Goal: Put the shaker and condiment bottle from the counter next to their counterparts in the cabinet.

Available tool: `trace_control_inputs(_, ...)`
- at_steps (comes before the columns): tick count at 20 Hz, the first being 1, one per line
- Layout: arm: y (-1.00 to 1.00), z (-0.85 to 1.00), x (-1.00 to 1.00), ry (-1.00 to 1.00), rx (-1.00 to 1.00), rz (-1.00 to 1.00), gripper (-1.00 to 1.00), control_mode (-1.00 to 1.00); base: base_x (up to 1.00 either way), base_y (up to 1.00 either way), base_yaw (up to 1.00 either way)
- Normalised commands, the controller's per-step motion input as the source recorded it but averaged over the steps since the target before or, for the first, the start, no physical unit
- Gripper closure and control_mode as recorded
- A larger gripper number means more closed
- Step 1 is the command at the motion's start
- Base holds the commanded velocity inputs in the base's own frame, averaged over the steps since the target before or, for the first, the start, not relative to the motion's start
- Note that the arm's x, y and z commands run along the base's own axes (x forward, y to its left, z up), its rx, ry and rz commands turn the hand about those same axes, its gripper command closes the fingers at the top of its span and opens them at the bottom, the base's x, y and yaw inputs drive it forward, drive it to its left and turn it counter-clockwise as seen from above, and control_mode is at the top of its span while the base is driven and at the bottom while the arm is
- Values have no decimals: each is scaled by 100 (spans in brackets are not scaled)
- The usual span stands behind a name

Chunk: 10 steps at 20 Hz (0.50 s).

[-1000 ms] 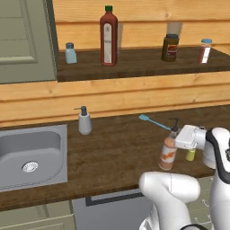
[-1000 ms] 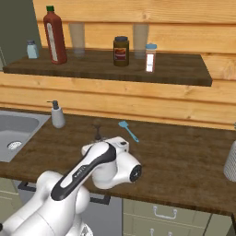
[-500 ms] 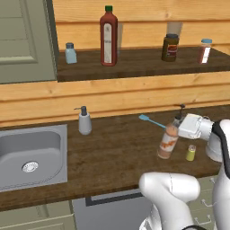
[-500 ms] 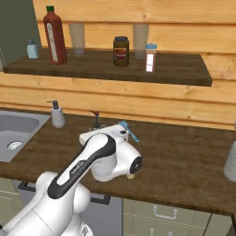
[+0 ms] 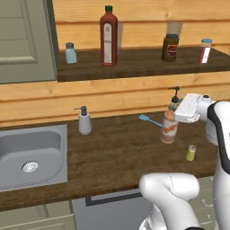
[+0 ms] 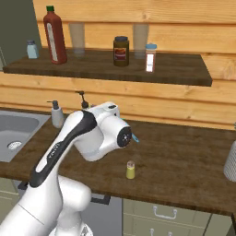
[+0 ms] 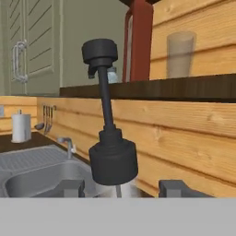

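Gripper (image 5: 176, 117): at the right of the left base view, seen closed around the condiment bottle (image 5: 169, 128), gripping near its neck; in the hand view the two finger tips stood either side of the bottle's dark nozzle and cap.
Condiment bottle: held upright and apparently lifted clear of the counter (image 5: 117, 152), right of centre in the left base view; whether its base was touching the wood could not be told for certain.
Shaker (image 5: 191, 152): left standing on the counter at the lower right of the left base view, just beside the held bottle and untouched; also seen at the centre of the right base view (image 6: 131, 170).
Soap dispenser (image 5: 84, 121): stood left of centre on the counter, next to the sink (image 5: 31, 152).
Cabinet (image 5: 134, 65): its dark shelf ran across the top of the frame, door closed at the upper left.
Counterparts: the pale blue shaker (image 5: 70, 53) and the dark red bottle (image 5: 108, 36) were found at the shelf's left part, with free shelf beside them.
Progress: judged early; one item grasped, nothing yet placed, both items remaining to be shelved.
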Motion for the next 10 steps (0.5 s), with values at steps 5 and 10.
trace_control_inputs(5, 21, 76, -31, -6, -11, 0, 100, -100, 0, 0, 0)
trace_control_inputs(10, 1, 59, -33, 0, 9, 0, 100, -100, 0, 0, 0)
